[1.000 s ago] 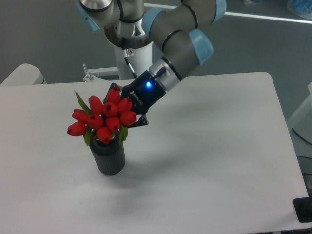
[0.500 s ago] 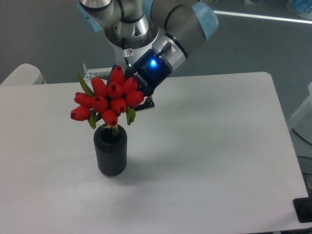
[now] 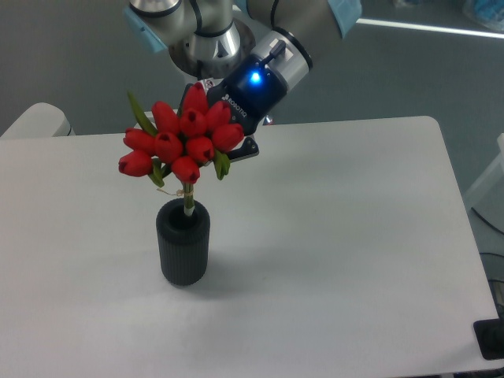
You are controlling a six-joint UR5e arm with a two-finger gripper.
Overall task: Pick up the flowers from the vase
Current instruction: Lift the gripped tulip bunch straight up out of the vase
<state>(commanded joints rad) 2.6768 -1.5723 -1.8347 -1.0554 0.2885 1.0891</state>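
The flowers (image 3: pixel 182 142) are a tied bunch of red tulip buds with green leaves, held up above the vase (image 3: pixel 183 241). Their thin stems still reach down into the vase's round hole. The vase is a short dark ribbed cylinder standing upright on the white table. My gripper (image 3: pixel 214 142) is behind the buds, black with a blue light, and is shut on the bunch; its fingertips are mostly hidden by the flowers.
The white table (image 3: pixel 339 236) spreads to the right and front of the vase. The robot's base column (image 3: pixel 206 59) stands behind the table's back edge. A pale rounded object (image 3: pixel 35 120) sits at the far left.
The gripper has risen with the bunch. The buds went from resting on the vase's rim to well above it, baring the stems. The vase has stayed in place.
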